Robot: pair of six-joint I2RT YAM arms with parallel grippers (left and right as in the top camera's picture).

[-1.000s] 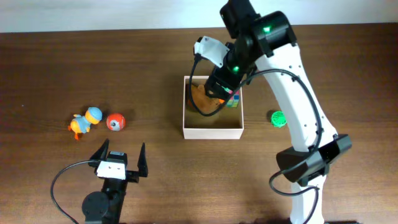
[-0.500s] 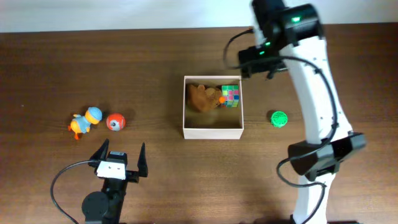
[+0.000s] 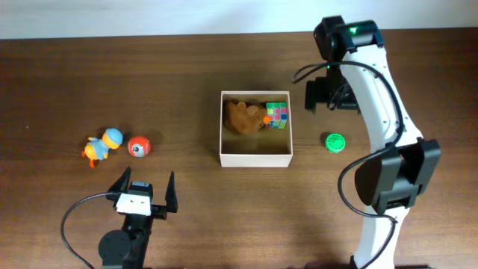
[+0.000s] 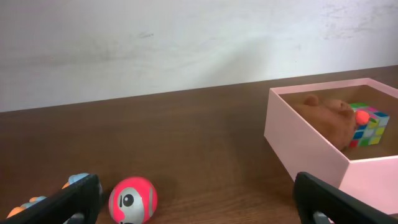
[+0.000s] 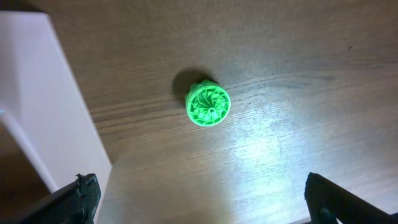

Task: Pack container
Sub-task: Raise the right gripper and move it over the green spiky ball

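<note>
The white square container sits mid-table and holds a brown plush toy and a colourful cube. It shows in the left wrist view with the plush and cube, and its wall shows in the right wrist view. My right gripper is open and empty, hovering right of the container, above a green round toy, which also shows in the right wrist view. My left gripper is open and empty near the front edge.
A red ball and a blue-orange duck toy lie at the left; the left wrist view shows the ball between the fingers and the duck partly hidden behind the left finger. A pale wall stands behind the table.
My right gripper has left the container and swung right, now over the green toy. The plush and cube stay in the container. The left arm has not moved.
</note>
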